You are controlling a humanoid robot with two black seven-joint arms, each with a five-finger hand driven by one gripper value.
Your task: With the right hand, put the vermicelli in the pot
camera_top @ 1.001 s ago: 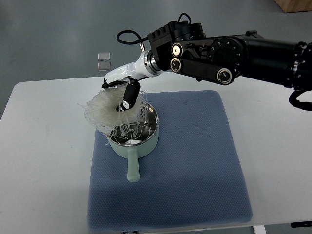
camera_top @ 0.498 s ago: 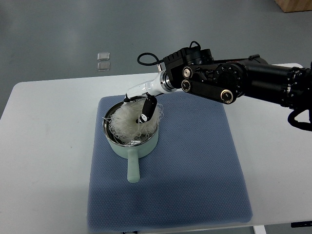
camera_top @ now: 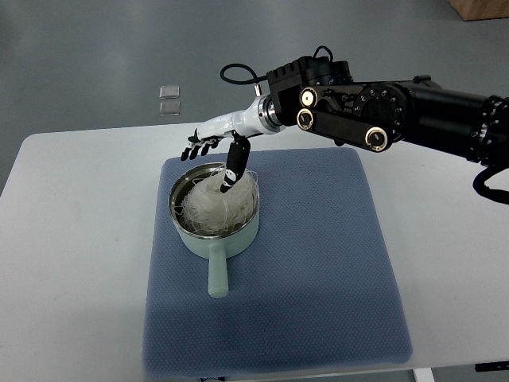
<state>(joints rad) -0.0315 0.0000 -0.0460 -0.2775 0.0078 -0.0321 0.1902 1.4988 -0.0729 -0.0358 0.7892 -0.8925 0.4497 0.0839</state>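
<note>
Over the far rim of the pot (camera_top: 213,231) hovers the right hand (camera_top: 216,148), fingers spread and holding nothing, thumb pointing down toward the noodles. Inside the pot sits the vermicelli (camera_top: 216,202), a pale tangled nest filling the steel bowl, with a few loose strands draped across the rim on the left and near sides. Beneath the pot lies a blue mat (camera_top: 318,270), the pot resting near the mat's far left corner, pale green handle (camera_top: 216,275) pointing toward the near edge. Right of the pot, above the mat's far edge, stretches the black right arm (camera_top: 382,103), entering from the picture's right side, white wrist section leading to the hand. Under the mat spreads the white counter (camera_top: 71,263), bare to the left of the pot. Beyond the counter's far edge, on the grey floor (camera_top: 95,48) left of the hand, lie two small clear square pieces (camera_top: 169,99), one just behind the other.
</note>
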